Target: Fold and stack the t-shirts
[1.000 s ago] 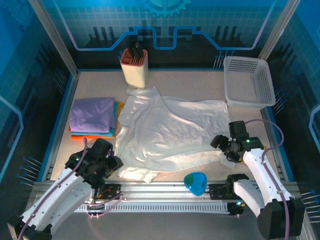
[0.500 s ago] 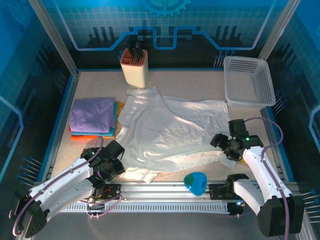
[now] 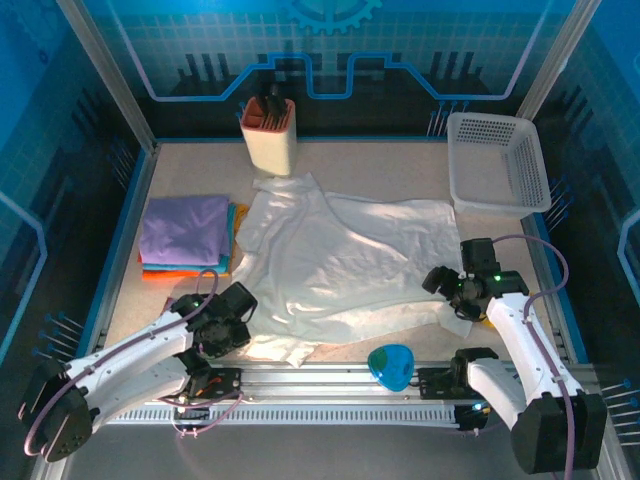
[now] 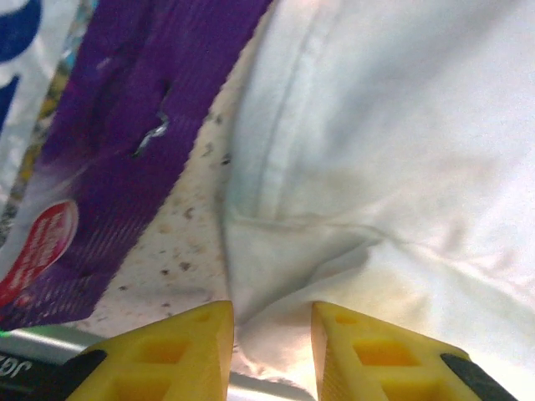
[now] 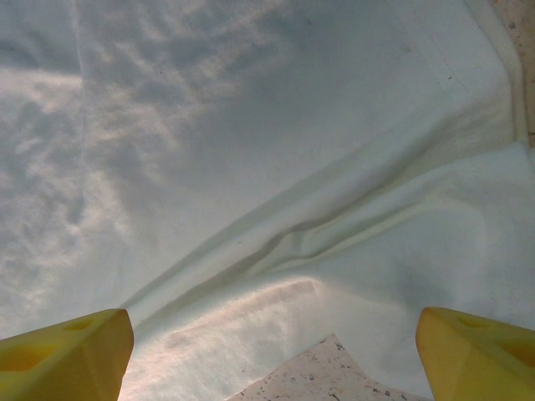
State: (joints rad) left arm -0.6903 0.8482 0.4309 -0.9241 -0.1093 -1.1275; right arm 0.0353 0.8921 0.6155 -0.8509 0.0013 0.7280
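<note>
Speckled beige tabletop (image 3: 200, 170), blue-lit enclosure. Left gripper (image 4: 272, 322): yellow fingers narrowly apart, straddling the crumpled hem corner of the soft white t-shirt (image 4: 401, 167). Glossy purple packet (image 4: 109, 167) lies left of those fingers. Right gripper (image 5: 272, 334): fingers spread wide, wrinkled white cloth between and ahead of them. Beyond the left fingers, a flat folded lavender shirt (image 3: 185, 228) tops orange-edged ones (image 3: 175, 272). Perforated plastic basket (image 3: 500, 160) sits far past the right fingers.

The t-shirt (image 3: 340, 260) is matt white cloth, the packet (image 4: 109, 142) glossy purple plastic.
</note>
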